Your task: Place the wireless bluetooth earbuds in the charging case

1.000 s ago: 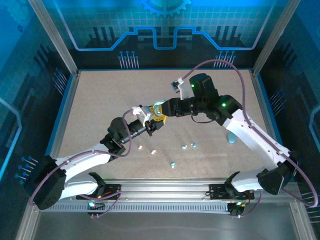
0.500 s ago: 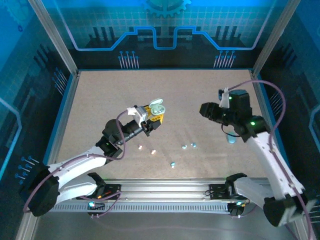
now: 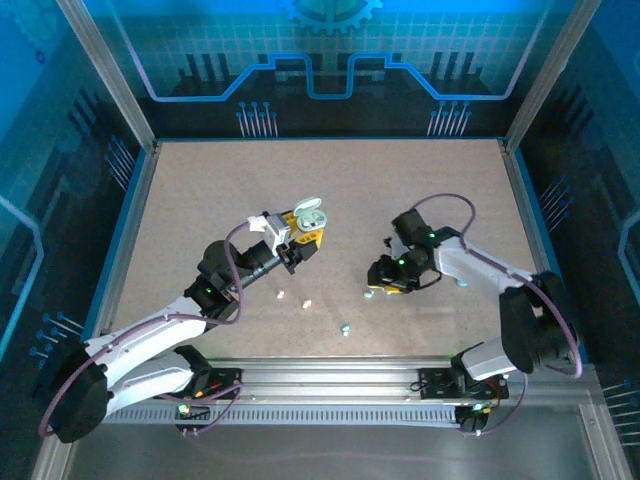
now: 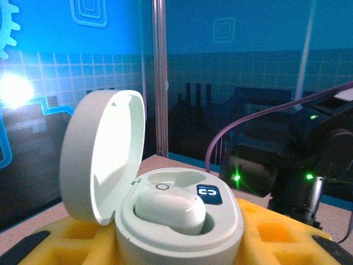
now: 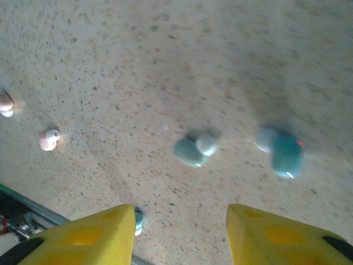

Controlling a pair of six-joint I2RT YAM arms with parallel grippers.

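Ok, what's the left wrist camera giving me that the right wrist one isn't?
Left wrist: the open charging case gripped in the left pincer, one white earbud seated, its second socket looking empty. Right wrist: loose teal earbuds and pink earbuds lying on the table, right pincer open above them. Shared: yellow fingers at the bottom and the speckled table.

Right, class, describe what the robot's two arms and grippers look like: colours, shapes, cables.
The left arm and right arm have white links and black joints, each trailed by a purple cable. Green lights glow on the right arm. The left gripper and right gripper have blocky yellow fingers.
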